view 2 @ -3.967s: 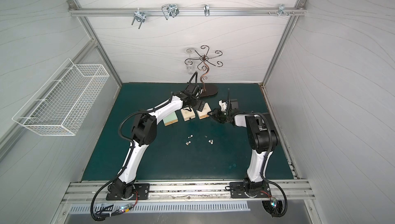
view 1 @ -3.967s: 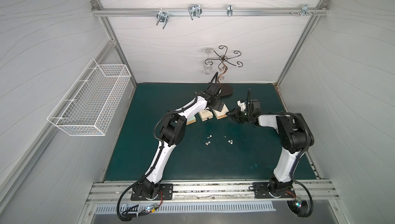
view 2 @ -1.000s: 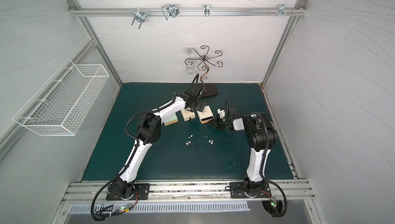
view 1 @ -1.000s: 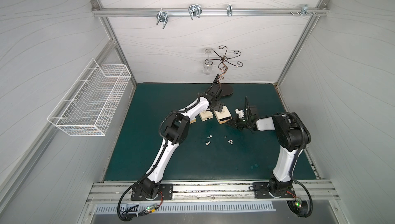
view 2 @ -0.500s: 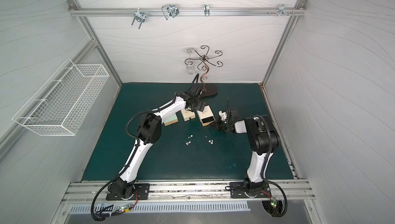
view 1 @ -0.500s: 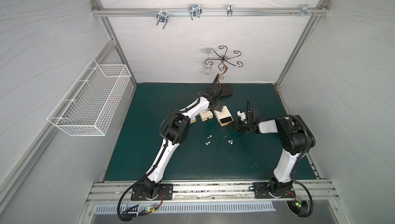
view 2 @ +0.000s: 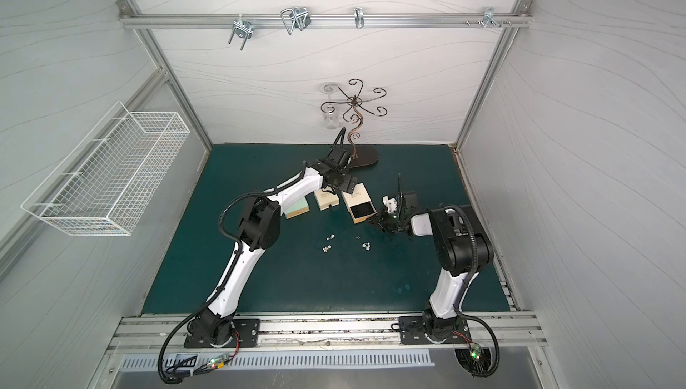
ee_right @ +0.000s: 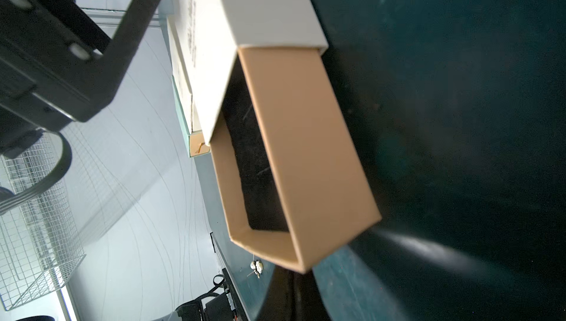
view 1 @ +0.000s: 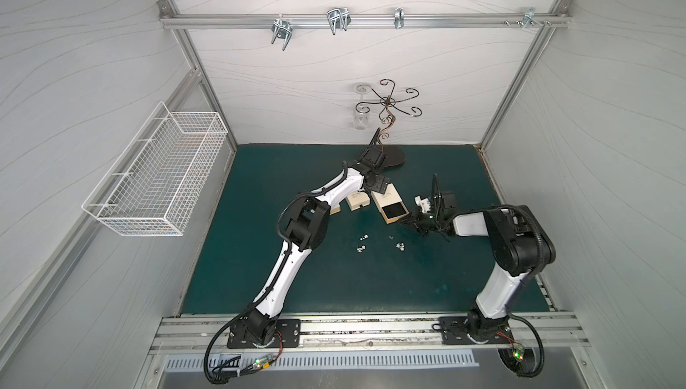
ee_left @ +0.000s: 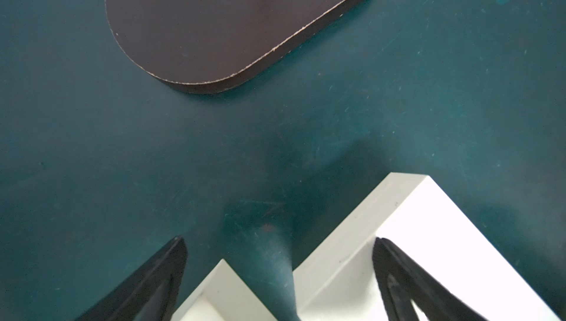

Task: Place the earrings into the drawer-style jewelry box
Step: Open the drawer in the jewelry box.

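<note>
The drawer-style jewelry box point(view 1: 386, 197) point(view 2: 354, 196) lies mid-table, its tan drawer point(ee_right: 306, 151) pulled out of the white sleeve point(ee_right: 269, 6) and showing a black lining. My right gripper point(view 1: 402, 222) point(ee_right: 294, 288) is shut, its tips at the drawer's front corner. My left gripper point(view 1: 376, 184) point(ee_left: 278, 239) is open above the sleeve point(ee_left: 428, 212), one finger over it. Several tiny silvery earrings point(view 1: 364, 236) point(view 1: 400, 246) point(view 2: 326, 248) point(ee_right: 256, 265) lie loose on the green mat in front of the box.
A second white box point(view 1: 358, 201) point(ee_left: 220, 292) and a green-topped box point(view 2: 296, 208) sit left of the drawer box. A jewelry stand with a dark oval base point(view 1: 391, 155) point(ee_left: 239, 22) stands behind. A wire basket point(view 1: 159, 179) hangs on the left wall.
The drawer has slid out of its sleeve as my right gripper drew back toward its own side. My left gripper has stayed over the sleeve. The earrings have not moved.
</note>
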